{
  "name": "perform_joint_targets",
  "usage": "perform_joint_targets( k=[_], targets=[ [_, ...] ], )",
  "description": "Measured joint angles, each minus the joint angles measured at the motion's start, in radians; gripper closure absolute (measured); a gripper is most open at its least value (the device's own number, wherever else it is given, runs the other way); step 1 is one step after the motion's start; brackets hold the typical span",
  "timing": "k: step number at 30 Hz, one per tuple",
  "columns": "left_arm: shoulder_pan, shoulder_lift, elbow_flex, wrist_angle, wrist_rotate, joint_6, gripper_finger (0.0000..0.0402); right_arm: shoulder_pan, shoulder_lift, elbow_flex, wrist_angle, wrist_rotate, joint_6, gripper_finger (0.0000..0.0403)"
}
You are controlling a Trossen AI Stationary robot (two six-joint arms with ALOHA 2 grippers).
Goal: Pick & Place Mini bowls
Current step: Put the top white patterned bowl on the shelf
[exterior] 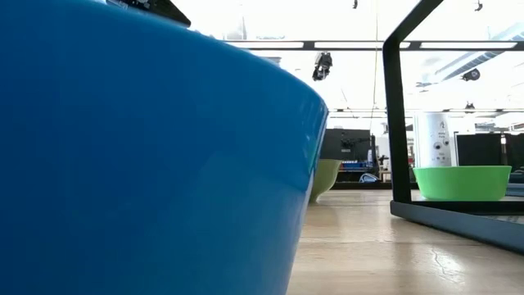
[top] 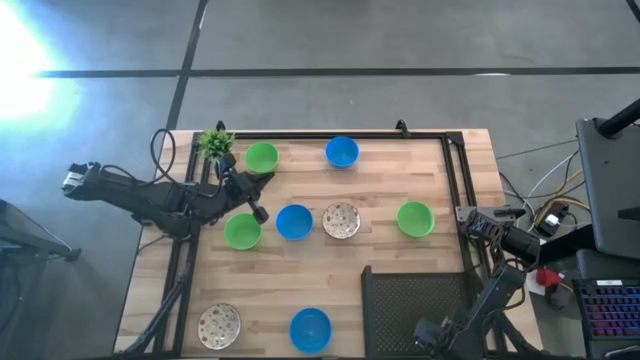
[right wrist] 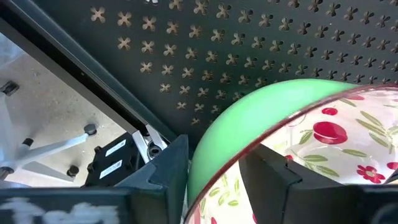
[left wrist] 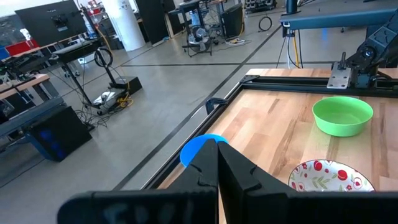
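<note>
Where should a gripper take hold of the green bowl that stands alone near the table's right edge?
Probably by its rim, from straight above, one finger inside, one outside: the green bowl stands upright, mouth up, and nothing touches it.

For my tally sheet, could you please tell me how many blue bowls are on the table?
3 blue bowls: one at the far edge, one mid-table beside a speckled bowl, one at the near edge. None seems hidden.

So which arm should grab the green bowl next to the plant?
Left, probably: the left gripper is beside that green bowl, while the right gripper is far off over the dark tray.
</note>
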Motion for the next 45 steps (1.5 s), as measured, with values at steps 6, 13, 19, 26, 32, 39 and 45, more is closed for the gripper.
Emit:
perform_joint_targets(
  k=[6, 13, 19, 26, 32, 39, 45],
  targets=[
    [0.000, 0.000, 0.000, 0.000, 0.000, 0.000, 0.0402, 0.000, -0.001, 0.000, 0.000, -0.001, 0.015, 0.0351],
    [0.000, 0.000, 0.000, 0.000, 0.000, 0.000, 0.0402, 0.000, -0.005, 0.001, -0.012, -0.007, 0.058, 0.0387],
    [0.000, 0.000, 0.000, 0.000, 0.000, 0.002, 0.0402, -0.001, -0.005, 0.001, -0.014, -0.003, 0.091, 0.0388],
    [0.000, 0.000, 0.000, 0.000, 0.000, 0.010, 0.0402, -0.005, 0.001, -0.007, -0.102, 0.010, 0.099, 0.0389],
    [0.001, 0.000, 0.000, 0.000, 0.000, 0.011, 0.0402, -0.008, 0.001, -0.006, -0.105, 0.008, 0.090, 0.0389],
    [0.001, 0.000, 0.000, 0.000, 0.000, 0.011, 0.0402, -0.008, -0.001, -0.006, -0.066, -0.002, 0.092, 0.0389],
    [0.001, 0.000, 0.000, -0.001, 0.000, 0.011, 0.0402, -0.008, -0.002, -0.004, -0.038, -0.003, 0.091, 0.0359]
  ],
)
